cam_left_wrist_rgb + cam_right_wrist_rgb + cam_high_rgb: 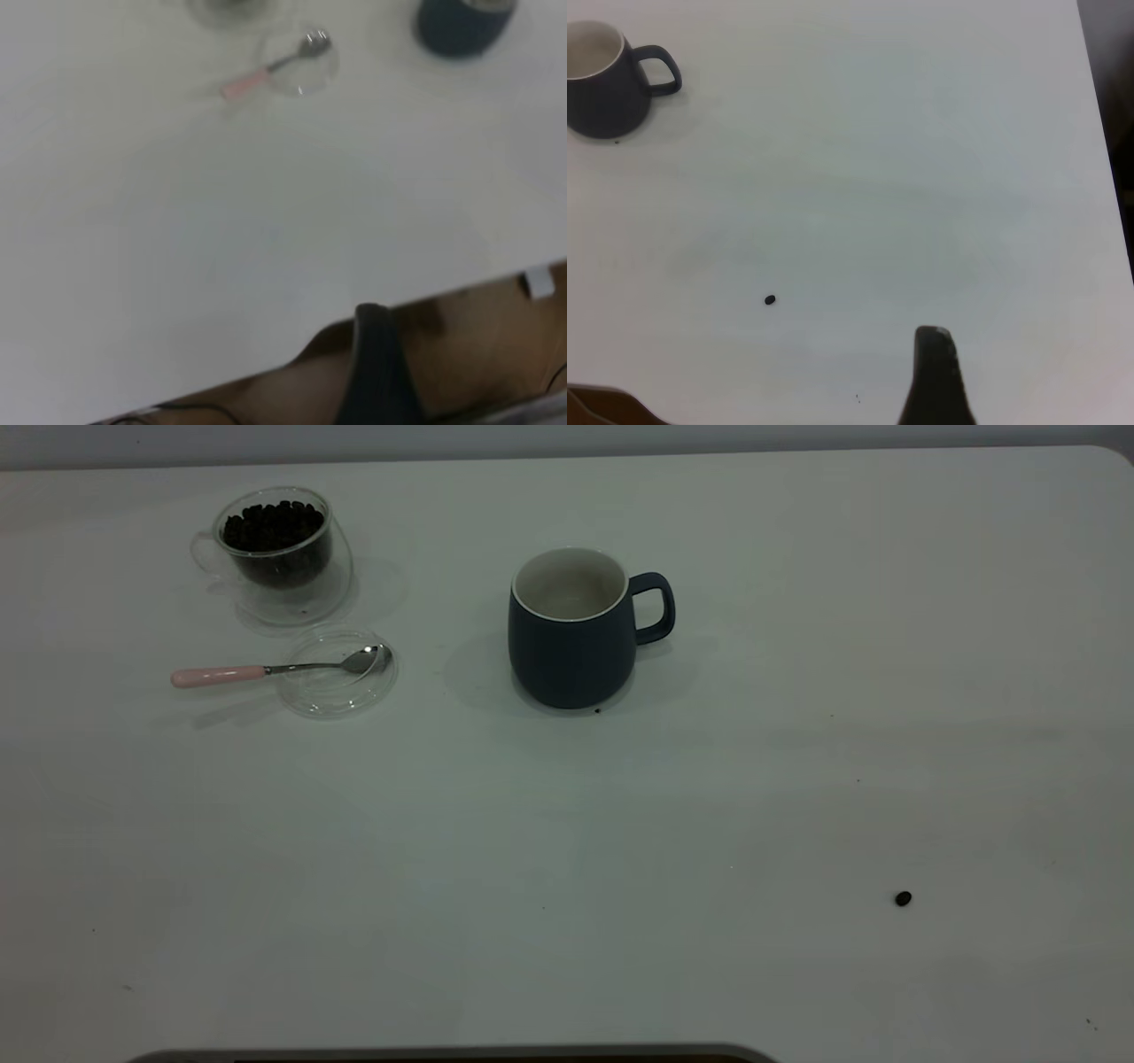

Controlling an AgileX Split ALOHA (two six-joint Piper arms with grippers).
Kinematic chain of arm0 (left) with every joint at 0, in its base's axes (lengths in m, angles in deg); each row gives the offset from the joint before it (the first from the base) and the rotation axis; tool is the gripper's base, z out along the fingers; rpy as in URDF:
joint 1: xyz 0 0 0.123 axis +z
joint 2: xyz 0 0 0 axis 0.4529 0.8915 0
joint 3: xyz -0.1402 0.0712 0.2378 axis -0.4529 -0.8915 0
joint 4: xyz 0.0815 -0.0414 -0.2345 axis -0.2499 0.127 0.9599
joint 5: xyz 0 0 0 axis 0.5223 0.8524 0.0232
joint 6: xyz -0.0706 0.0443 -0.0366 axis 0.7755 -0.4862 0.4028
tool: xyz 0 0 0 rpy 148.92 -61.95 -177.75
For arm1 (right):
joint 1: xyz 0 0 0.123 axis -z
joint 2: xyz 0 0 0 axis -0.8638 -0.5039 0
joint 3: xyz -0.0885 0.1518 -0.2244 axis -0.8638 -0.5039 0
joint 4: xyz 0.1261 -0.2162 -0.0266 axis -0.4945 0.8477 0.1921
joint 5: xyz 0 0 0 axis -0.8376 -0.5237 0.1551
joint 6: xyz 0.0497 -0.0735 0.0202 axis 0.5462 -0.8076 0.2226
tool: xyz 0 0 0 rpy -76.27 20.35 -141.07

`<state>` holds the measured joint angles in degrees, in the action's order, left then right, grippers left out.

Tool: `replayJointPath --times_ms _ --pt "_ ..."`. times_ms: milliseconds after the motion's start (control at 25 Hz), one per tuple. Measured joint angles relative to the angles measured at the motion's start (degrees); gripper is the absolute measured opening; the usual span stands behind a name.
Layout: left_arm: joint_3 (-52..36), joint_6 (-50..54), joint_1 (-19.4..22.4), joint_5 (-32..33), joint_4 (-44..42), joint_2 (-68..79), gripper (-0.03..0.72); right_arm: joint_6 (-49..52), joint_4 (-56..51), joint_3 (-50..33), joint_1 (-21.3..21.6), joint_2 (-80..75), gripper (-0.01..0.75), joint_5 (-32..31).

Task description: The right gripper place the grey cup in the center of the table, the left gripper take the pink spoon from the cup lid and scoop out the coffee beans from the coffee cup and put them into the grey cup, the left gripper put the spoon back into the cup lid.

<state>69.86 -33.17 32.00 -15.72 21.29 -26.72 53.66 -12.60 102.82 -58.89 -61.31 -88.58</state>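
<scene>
A: Desk (620, 868) surface? 
B: White, smooth, one rounded corner at far right, a few tiny dark specks.

A: Items standing on it? 
B: Grey cup (573, 631) near centre, upright, handle pointing right. Coffee cup (276, 549) at far left, holding coffee beans (273, 524). Cup lid (337, 672) just in front of it, flat on the desk.

A: Strays? 
B: One loose bean (903, 899) at near right, well apart from the cups.

I count one dark blue-grey matte mug (571, 638), one clear glass cup (276, 549) of dark beans (273, 524), one flat clear glass lid (332, 687), one pink-handled metal spoon (266, 671), one stray dark bean (903, 899).
</scene>
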Motion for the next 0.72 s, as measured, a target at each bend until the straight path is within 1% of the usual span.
replayJointPath --times_ms 120,200,320,480,720 --pt "-4.0 5.2 -4.2 -0.2 -3.8 -4.7 0.592 0.0 0.0 0.0 0.0 0.0 0.591 0.0" --pt "-5.8 9.5 -5.1 -0.7 -6.7 -7.8 0.592 0.0 0.0 0.0 0.0 0.0 0.591 0.0" --pt "-7.8 15.1 -5.3 -1.2 -12.1 -12.7 0.591 0.0 0.0 0.0 0.0 0.0 0.591 0.0" --pt "-10.0 17.5 -5.3 -1.3 -16.5 -18.6 0.59 -0.1 0.0 0.0 0.0 0.0 0.591 0.0" --pt "-11.0 17.8 -5.3 -2.0 -15.1 -23.0 0.59 -0.1 0.0 0.0 0.0 0.0 0.591 0.0"
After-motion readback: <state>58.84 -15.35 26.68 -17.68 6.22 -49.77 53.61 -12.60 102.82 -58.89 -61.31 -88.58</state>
